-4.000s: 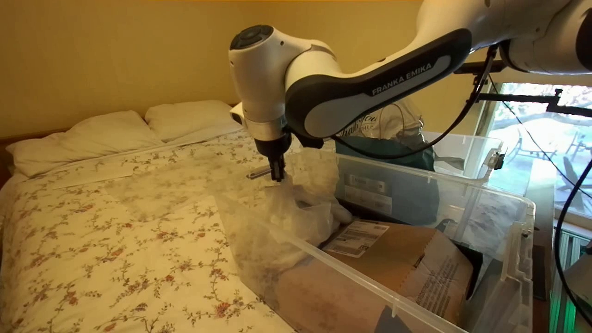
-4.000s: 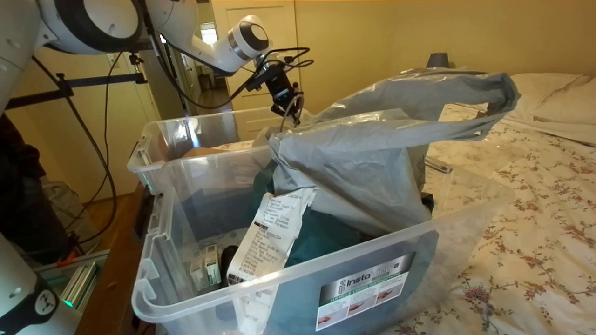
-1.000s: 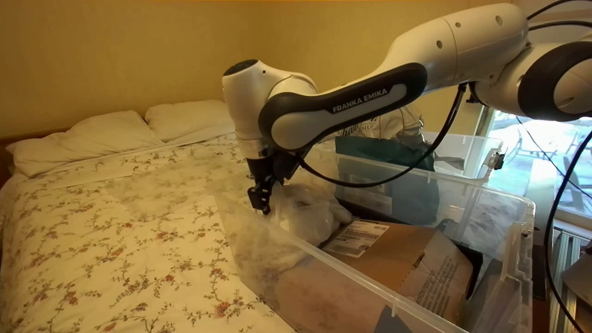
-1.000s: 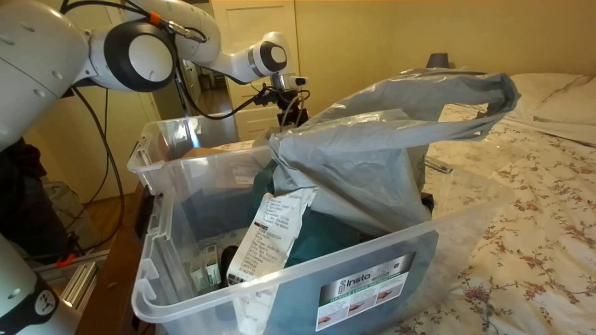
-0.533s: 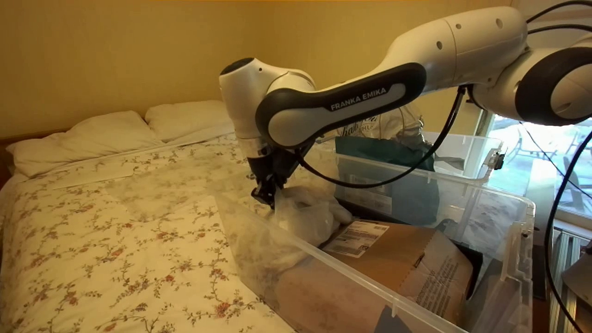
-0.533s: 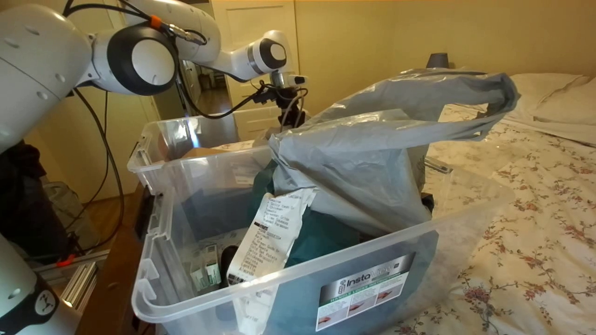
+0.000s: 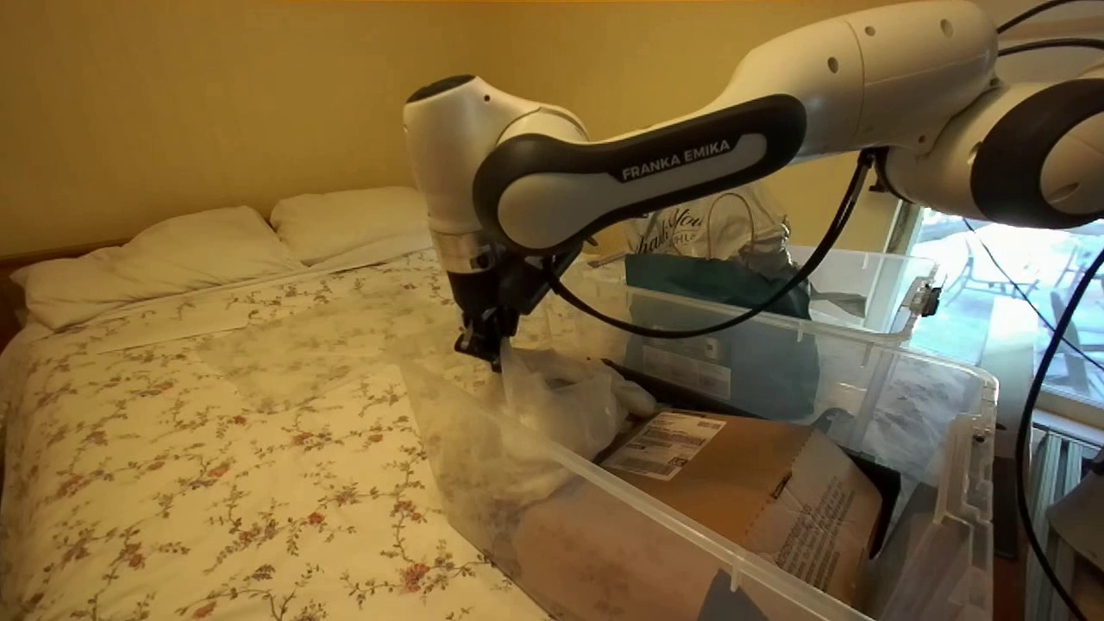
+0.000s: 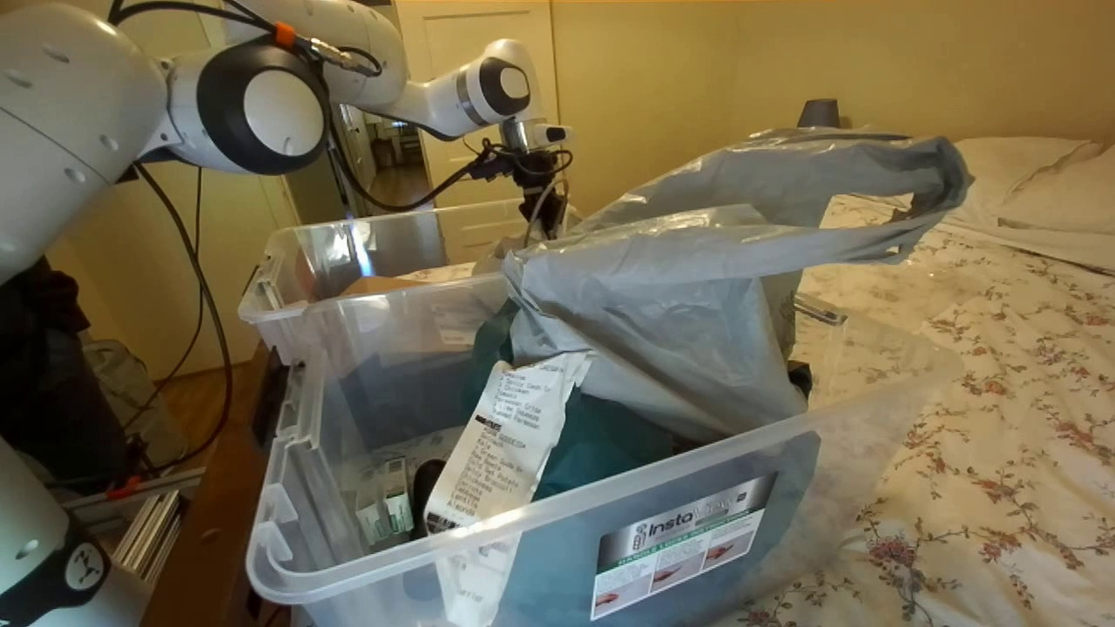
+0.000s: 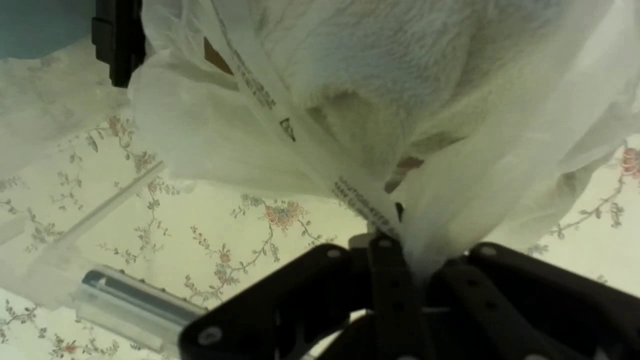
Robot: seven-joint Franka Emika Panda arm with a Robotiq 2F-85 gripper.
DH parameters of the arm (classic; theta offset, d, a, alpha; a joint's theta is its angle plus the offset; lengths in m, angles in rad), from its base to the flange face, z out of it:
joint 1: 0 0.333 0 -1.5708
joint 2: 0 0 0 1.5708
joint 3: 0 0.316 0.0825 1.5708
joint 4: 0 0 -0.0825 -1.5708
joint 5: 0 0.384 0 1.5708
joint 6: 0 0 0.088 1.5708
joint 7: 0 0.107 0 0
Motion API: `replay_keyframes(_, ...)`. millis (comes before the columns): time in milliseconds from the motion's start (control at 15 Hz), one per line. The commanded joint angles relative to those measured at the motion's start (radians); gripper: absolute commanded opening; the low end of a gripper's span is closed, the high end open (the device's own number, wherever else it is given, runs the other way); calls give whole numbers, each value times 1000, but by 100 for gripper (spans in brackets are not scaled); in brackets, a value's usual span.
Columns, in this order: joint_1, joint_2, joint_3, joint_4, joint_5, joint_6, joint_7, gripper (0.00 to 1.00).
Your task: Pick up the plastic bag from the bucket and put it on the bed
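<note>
- Being pinched at its top, the white plastic bag (image 7: 567, 414) is seen inside the clear bucket (image 7: 690, 529), at the end next to the bed (image 7: 241, 483).
- By the black gripper (image 9: 420, 261), the bag is held tight; in the wrist view its bunched-up top is squeezed between the fingers (image 9: 385, 270).
- A fluffy pale thing (image 9: 370, 57) is shown inside the bag; what it is cannot be told.
- Just to the right of the bag, a brown cardboard box (image 7: 759, 466) is seen in the same bucket.
- From the right, the white arm (image 7: 819, 103) is stretched over the bucket.
- In an exterior view, a big grey bag (image 8: 662, 322) and a long printed paper (image 8: 501, 444) are seen in a second clear tub (image 8: 340, 582).
- The flowery bed is laid out on the left, with pale pillows (image 7: 207, 248) set at its far end.
</note>
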Motion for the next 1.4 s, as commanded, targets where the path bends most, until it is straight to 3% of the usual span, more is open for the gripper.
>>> replay_keyframes(0, 30, -75, -3, -37, -19, 48, 22, 3)
replay_keyframes(600, 168, -245, -68, -57, -161, 54, 139, 2)
replay_keyframes(1200, 303, -390, -134, 32, -322, -55, 180, 0)
replay_keyframes(1333, 280, -368, -117, 10, -281, -46, 162, 1)
